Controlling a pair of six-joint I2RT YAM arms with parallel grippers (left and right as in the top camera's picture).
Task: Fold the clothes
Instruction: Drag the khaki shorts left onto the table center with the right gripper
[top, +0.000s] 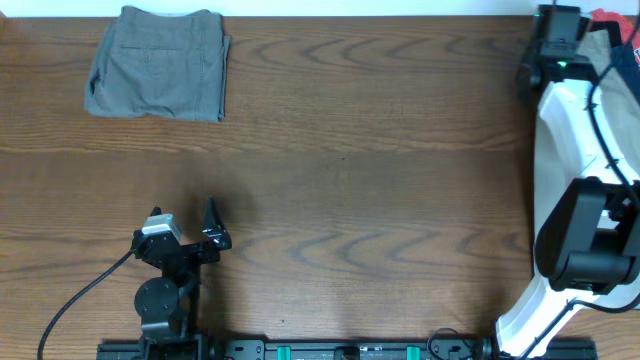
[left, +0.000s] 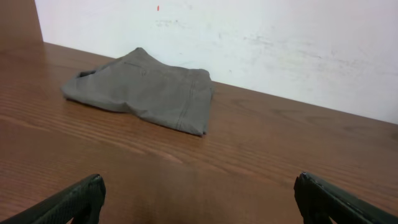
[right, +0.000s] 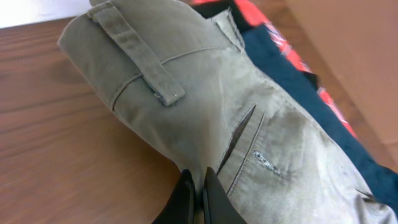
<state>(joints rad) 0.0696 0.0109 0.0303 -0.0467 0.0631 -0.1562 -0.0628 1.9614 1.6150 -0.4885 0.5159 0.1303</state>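
Right gripper (right: 200, 190) clamped tight on a fold of khaki shorts (right: 205, 106) at far right corner of table (top: 380, 150); navy cloth (right: 292, 81) and red cloth (right: 264, 22) just beyond, touching the khaki. Left gripper (left: 199, 202) spread wide, holding nothing, well above bare wood. Grey shorts (left: 146, 90) folded flat at far left corner, well apart from both grippers

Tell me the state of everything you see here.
Grey shorts: folded, lying flat.
Khaki shorts: unfolded, rumpled atop the others.
Navy cloth: unfolded, partly under the khaki shorts.
Red cloth: unfolded, bunched.
Left tool: open, empty.
Right tool: shut, apparently pinching the khaki shorts.
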